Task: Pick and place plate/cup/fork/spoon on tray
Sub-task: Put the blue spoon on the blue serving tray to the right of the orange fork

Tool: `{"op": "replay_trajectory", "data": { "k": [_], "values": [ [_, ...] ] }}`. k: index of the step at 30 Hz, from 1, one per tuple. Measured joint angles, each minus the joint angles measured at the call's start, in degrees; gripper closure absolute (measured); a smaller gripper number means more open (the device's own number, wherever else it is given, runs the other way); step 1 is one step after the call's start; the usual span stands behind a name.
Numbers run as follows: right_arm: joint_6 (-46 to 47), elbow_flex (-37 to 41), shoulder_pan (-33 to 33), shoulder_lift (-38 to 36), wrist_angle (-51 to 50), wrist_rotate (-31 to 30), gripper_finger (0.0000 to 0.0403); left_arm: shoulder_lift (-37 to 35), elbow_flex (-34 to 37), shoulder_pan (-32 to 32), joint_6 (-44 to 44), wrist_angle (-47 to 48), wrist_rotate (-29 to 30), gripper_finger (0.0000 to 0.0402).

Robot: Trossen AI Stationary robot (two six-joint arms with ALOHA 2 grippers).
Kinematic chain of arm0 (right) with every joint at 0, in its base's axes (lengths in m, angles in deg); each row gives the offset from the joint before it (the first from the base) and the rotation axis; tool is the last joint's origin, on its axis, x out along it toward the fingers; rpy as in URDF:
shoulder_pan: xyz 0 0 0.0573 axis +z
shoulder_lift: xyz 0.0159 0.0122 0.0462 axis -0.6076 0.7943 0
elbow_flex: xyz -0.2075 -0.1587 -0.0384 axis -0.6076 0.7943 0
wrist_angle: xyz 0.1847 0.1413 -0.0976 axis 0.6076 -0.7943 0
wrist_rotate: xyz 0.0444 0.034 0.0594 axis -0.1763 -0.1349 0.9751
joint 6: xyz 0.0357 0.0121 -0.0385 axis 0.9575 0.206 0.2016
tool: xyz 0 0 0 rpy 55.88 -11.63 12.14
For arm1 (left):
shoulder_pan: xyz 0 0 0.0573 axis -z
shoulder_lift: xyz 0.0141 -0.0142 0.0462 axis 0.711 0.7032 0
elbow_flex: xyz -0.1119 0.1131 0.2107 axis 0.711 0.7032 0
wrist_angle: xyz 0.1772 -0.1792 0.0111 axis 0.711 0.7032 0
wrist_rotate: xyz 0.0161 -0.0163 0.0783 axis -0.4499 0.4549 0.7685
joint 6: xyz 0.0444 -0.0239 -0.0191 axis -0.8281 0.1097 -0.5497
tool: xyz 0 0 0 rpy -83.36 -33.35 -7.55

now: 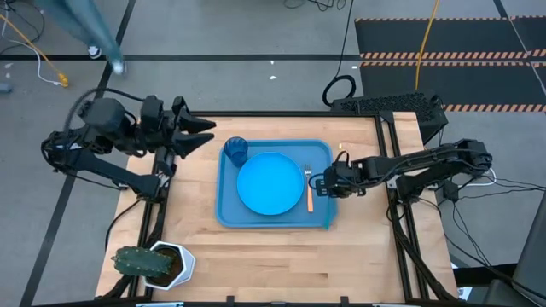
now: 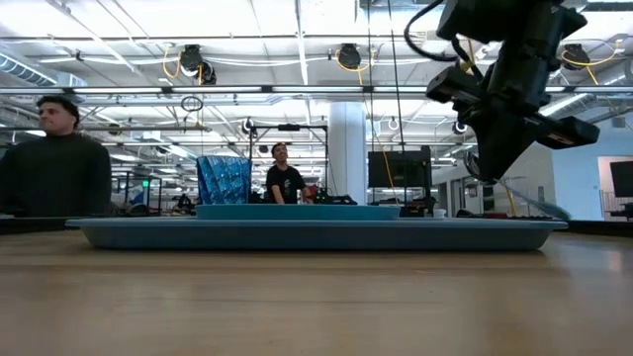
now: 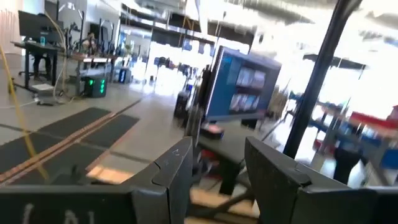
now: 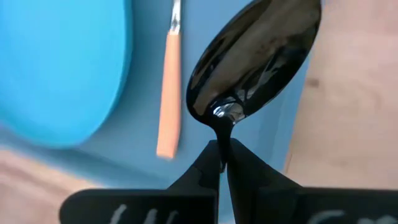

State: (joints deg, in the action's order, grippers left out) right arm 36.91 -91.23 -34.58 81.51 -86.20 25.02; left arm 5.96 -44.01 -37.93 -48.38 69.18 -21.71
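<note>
At the tray's (image 1: 275,218) 3 o'clock rim I see the right gripper (image 4: 222,163) pinching the spoon (image 4: 255,59) above the fork (image 1: 309,188); handle hidden. Left gripper (image 1: 203,130) parted, moving at 9 o'clock.

Rectangular blue plastic tray (image 1: 229,213) mid-bench holds round bright-blue plate (image 1: 270,183), dark-blue tumbler (image 1: 236,152) in its far-left corner, orange-handled fork (image 1: 309,189) near right rim, right gripper (image 1: 322,182) just beside.

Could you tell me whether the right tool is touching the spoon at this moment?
Touching. In the right wrist view, the right tool has its fingers pinched shut on the spoon just below its bowl.
</note>
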Motion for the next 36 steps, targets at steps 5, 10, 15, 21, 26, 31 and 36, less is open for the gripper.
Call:
{"op": "replay_trajectory", "data": {
  "k": [5, 10, 15, 21, 26, 31, 36],
  "values": [
    [-1.16, 0.00, -1.46, 2.28, 0.27, 2.36, 0.0403, 0.53, -0.04, 1.42, -0.97, -1.99, 0.04, 0.0252],
    [-1.75, 0.00, -2.04, 4.98, 2.96, 4.46, 0.0403, 1.03, -0.04, 1.66, -1.56, -1.78, 0.05, 0.0252],
    [-1.41, 0.00, -3.22, 5.44, 3.61, 4.45, 0.0403, 0.98, -0.04, 1.71, -0.78, -1.76, 0.04, 0.0252],
    [-3.57, 0.00, -5.95, 4.98, 3.73, 4.42, 0.0403, 0.98, -0.04, 1.69, -0.21, -0.50, 0.04, 0.0252],
    [-7.24, 0.01, -8.18, 5.71, 3.81, 4.03, 0.0403, 1.00, -0.04, 1.69, 0.35, 1.89, 0.07, 0.0252],
    [-10.32, 0.02, -10.90, 6.20, 4.90, 1.55, 0.0403, 2.21, -0.04, 1.36, 0.68, 0.96, 0.52, 0.0252],
    [-13.92, 0.02, -13.19, 7.09, 7.20, -0.06, 0.0403, 4.20, 0.00, 1.32, 2.92, -1.72, 0.58, 0.0252]
  ]
}}
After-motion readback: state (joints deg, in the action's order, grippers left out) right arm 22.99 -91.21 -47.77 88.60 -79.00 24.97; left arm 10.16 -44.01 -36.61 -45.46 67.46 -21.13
